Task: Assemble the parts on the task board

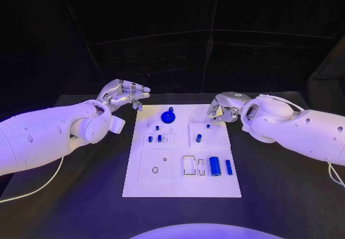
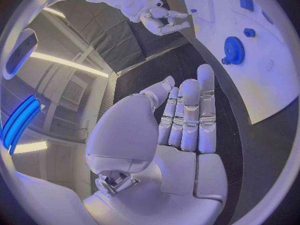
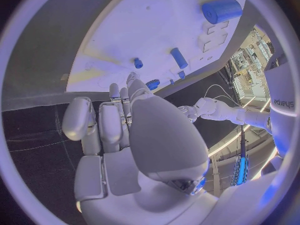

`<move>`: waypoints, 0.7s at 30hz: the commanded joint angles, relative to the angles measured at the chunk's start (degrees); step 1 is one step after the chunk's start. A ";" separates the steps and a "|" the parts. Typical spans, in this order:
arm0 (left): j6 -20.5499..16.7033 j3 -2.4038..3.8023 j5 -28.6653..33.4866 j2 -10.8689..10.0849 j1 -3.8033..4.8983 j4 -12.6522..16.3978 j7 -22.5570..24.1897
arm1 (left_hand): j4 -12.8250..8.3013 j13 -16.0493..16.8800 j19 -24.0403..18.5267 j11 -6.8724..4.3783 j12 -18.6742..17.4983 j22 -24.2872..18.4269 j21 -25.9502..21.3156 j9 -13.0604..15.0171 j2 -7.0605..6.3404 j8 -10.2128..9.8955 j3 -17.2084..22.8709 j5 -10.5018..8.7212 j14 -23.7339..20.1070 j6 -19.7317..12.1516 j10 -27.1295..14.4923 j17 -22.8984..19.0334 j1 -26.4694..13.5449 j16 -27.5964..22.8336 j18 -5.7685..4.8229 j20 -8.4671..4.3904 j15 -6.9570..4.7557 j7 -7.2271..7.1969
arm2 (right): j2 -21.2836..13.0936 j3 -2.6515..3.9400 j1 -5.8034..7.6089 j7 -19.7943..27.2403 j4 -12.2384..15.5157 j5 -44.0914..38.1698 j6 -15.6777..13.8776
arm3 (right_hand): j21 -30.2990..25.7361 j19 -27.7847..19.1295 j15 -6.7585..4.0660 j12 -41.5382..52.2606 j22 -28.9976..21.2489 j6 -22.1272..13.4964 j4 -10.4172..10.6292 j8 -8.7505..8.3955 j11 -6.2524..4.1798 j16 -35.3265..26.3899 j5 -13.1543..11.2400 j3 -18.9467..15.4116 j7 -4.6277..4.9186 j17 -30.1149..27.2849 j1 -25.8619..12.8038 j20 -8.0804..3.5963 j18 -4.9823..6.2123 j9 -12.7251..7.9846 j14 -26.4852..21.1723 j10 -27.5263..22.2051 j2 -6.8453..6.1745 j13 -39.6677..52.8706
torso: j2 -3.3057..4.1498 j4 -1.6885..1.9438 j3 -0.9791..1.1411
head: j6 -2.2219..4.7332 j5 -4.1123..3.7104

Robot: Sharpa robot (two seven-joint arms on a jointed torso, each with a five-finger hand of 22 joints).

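- Fingers on my left hand are straight and loose, grasping nothing, off the task board's far left corner.
- Right hand hovers over the far right edge, fingers apart, nothing held.
- Blue gear sits between them; bare worktop flanks the board.

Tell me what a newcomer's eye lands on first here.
The white task board lies mid-table, dotted with blue parts: a blue gear near its far end and a fat blue cylinder toward its near right. The left hand and right hand flank its far end, both holding nothing.
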 commanded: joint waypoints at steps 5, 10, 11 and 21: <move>1.93 -0.01 9.65 -0.13 -0.17 0.55 4.52 | 0.26 0.11 -0.28 0.04 0.66 -0.18 -0.35 0.09 1.05 0.42 -0.02 0.29 -0.38 0.28 0.61 -0.24 0.04 0.11 0.73 -0.23 -0.15 -0.20 | 0.09 0.02 -0.36 -0.70 1.17 -4.77 1.26 | -0.43 -0.01 0.68 -1.20 -0.05 -0.51 0.11 -0.21 0.81 -0.37 -0.04 2.11 0.46 -0.21 0.24 0.65 0.44 0.08 1.08 0.23 -1.53 -2.32 | 0.06 0.24 -0.03 | 0.01 -0.01; 1.89 -0.02 10.00 -0.06 -0.31 0.19 4.78 | 0.17 0.11 -0.25 0.02 0.82 -0.24 -0.42 0.08 1.30 0.46 0.15 0.29 -0.44 0.25 0.53 -0.34 0.26 0.15 0.73 -0.29 -0.19 -0.18 | 0.15 0.02 -0.66 -0.59 1.68 -4.91 2.22 | -0.44 0.06 0.71 -1.78 -0.04 -0.24 0.02 -0.15 0.90 -0.38 0.23 4.14 0.54 -0.33 0.66 0.73 0.44 0.11 1.09 0.75 -1.84 -3.84 | 0.06 0.26 0.00 | 0.06 0.16; 1.89 -0.02 10.03 -0.07 -0.32 0.17 4.81 | 0.15 0.11 -0.25 0.02 0.84 -0.24 -0.43 0.08 1.32 0.46 0.17 0.29 -0.45 0.24 0.52 -0.35 0.28 0.16 0.73 -0.29 -0.19 -0.18 | 0.14 0.02 -0.72 -0.57 1.79 -4.92 2.46 | -0.45 0.07 0.74 -1.91 -0.04 -0.22 0.00 -0.17 0.90 -0.37 0.27 4.54 0.54 -0.34 0.66 0.74 0.44 0.11 1.09 0.85 -2.05 -4.17 | 0.07 0.25 -0.03 | 0.03 0.19; 1.86 -0.03 10.14 -0.05 -0.38 -0.04 4.79 | 0.13 0.11 -0.24 0.02 0.90 -0.27 -0.46 0.08 1.41 0.48 0.22 0.29 -0.47 0.24 0.49 -0.39 0.34 0.17 0.73 -0.30 -0.19 -0.16 | 0.01 0.02 -1.11 -0.41 2.45 -4.93 4.26 | -0.54 0.03 0.72 -2.48 -0.13 0.04 -0.18 -0.15 0.93 -0.48 0.60 6.82 0.49 -0.63 0.56 0.74 0.47 0.12 1.04 1.39 -3.04 -5.85 | 0.07 0.24 -0.01 | -0.24 0.27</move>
